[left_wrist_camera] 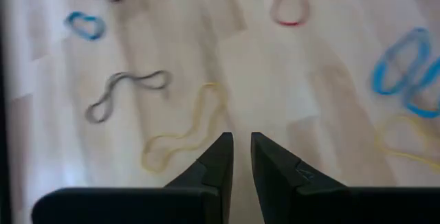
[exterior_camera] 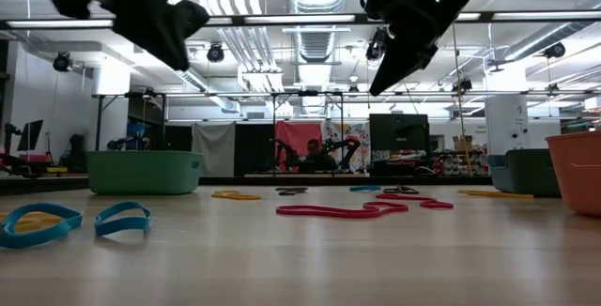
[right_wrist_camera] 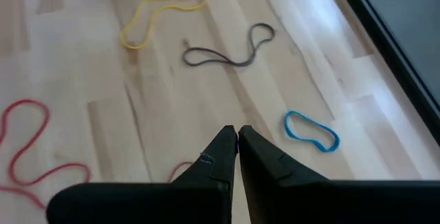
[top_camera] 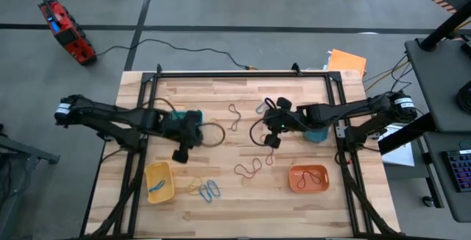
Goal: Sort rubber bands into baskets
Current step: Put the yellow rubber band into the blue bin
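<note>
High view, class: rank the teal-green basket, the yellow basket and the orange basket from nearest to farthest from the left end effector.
1. Teal-green basket: right beside the left end effector, under the arm's wrist.
2. Yellow basket: front-left corner, a little past the end effector.
3. Orange basket: front-right, across the table.

You can't see all of the teal-green basket (top_camera: 179,117) from above, because the left arm covers most of it. The right arm hides most of the blue basket (top_camera: 318,134) too. In the low view, the orange basket (exterior_camera: 577,170) is cut off at the picture's edge, and the left end effector (exterior_camera: 174,26) is a dark blur running off the top. The bands far back on the table (exterior_camera: 310,250) are too small to tell apart there. In the left wrist view everything is blurry, and the blue rubber bands (left_wrist_camera: 405,69) run off the side. In the right wrist view, a red rubber band (right_wrist_camera: 27,148) is cut off.
</note>
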Robot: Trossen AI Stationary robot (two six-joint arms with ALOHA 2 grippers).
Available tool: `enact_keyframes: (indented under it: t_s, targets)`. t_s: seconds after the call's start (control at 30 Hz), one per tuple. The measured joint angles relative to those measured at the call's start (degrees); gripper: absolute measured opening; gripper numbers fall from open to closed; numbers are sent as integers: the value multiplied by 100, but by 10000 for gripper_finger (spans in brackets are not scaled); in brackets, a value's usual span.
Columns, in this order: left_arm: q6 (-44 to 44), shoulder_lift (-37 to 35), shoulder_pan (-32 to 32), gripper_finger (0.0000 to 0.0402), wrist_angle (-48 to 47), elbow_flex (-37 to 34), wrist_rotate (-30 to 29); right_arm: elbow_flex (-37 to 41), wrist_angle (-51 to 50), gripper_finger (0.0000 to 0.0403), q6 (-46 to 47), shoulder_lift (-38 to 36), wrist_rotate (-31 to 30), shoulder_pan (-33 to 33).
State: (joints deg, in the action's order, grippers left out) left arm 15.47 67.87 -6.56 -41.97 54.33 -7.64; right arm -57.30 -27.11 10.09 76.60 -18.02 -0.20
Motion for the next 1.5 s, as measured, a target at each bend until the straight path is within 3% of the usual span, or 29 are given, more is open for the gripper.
enact_keyframes:
  t_s: [0.37,0.63,0.9,1.07,1.23,1.5]
  targets:
    - [293,-146,946,36,1074,-166,120,0,-13,12,450,46,36,-313]
    - [827,138,1029,36,1151,-203,398,0,7,12,1164,46,-198,-471]
    - [1269,101,1609,36,1062,-203,816,0,-347,12,2290,46,-254,-1104]
    - [1530,101,2032,36,1052,-240,870,0,-417,12,2168,46,-238,-1347]
    - [1679,103,2446,36,1079,-240,893,0,-411,12,1817,46,205,-1587]
    - [1559,118,2952,36,1151,-240,1464,0,-442,13,1523,46,367,-1706]
